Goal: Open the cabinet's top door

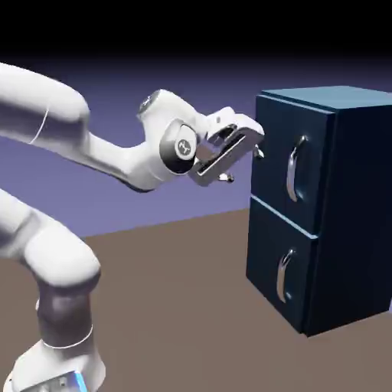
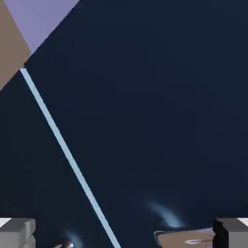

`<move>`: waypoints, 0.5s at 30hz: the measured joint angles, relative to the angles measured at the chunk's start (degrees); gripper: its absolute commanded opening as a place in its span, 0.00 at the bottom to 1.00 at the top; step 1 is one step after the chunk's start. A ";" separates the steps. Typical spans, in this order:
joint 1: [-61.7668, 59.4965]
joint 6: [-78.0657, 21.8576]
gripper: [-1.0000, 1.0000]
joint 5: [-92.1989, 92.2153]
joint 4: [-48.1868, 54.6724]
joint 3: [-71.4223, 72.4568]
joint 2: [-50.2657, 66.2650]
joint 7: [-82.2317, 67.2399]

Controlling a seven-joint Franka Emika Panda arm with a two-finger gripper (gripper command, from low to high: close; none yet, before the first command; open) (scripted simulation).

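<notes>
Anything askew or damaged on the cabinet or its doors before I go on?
Nothing stands out: the top door and lower door look closed, and both curved handles appear intact.

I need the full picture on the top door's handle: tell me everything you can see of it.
The top door's handle is a slim, curved bar, silver and shiny like polished metal. It stands upright on the upper navy door, bowed outward, its two ends meeting the panel. It sits toward the door's edge nearer the exterior view's right, above the lower door's similar handle. In the exterior view, the open gripper is clear of it; nothing touches it.
</notes>
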 measured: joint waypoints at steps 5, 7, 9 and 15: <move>4.48 -1.72 1.00 -12.46 0.90 -4.99 -2.60 -5.33; 6.28 -2.40 1.00 -17.44 1.26 -6.99 -3.64 -7.47; 8.07 -3.09 1.00 -22.43 1.62 -8.99 -4.67 -9.60; 13.45 -5.15 1.00 -37.38 2.71 -14.98 -7.79 -16.00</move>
